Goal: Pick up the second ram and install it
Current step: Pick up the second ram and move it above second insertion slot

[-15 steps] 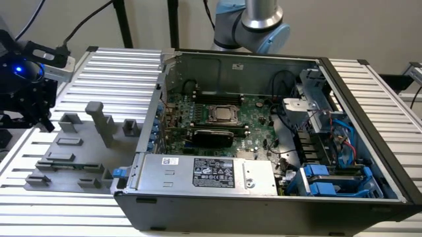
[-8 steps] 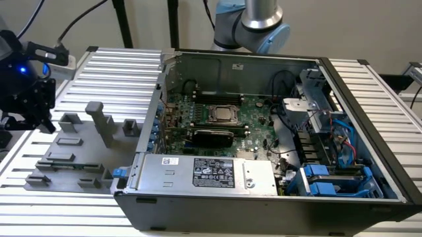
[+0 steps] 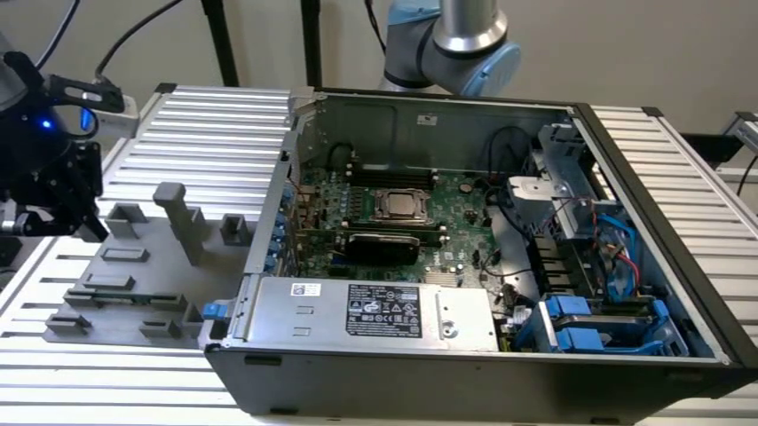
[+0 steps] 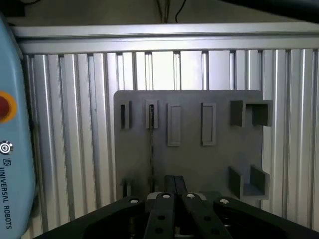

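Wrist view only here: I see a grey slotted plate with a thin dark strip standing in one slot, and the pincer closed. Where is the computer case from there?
Observer: The computer case lies beside the grey plate, on the exterior view's right, the side away from the pincer.
Operator: Is that strip the second ram?
Observer: Likely. In the exterior view a long, thin green stick, the second ram, sits in a slot near the plate's nearer edge.
Operator: Is the case open?
Observer: Yes. Its upper side is off, and the motherboard shows from above.
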You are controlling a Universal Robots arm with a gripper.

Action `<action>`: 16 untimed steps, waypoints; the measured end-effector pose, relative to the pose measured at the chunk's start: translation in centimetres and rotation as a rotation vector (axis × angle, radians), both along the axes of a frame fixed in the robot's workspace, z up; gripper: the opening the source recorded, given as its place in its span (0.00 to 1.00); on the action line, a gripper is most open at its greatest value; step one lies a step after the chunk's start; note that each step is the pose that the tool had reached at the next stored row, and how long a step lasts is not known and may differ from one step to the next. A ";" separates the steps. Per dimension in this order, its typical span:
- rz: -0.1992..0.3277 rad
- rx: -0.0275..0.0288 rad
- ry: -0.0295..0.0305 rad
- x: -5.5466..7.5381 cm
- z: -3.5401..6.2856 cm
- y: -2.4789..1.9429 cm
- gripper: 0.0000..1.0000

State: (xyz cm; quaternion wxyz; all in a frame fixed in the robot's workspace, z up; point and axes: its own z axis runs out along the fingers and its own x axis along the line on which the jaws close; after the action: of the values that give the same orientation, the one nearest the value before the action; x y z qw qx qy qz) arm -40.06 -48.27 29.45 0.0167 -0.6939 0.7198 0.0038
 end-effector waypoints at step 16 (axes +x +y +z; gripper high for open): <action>0.023 -0.0438 0.0010 0.1 -1.54 -0.01 0.11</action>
State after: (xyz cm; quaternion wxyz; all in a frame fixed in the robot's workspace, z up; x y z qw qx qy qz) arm -39.99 -48.27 27.92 0.0011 -0.7022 0.7119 -0.0115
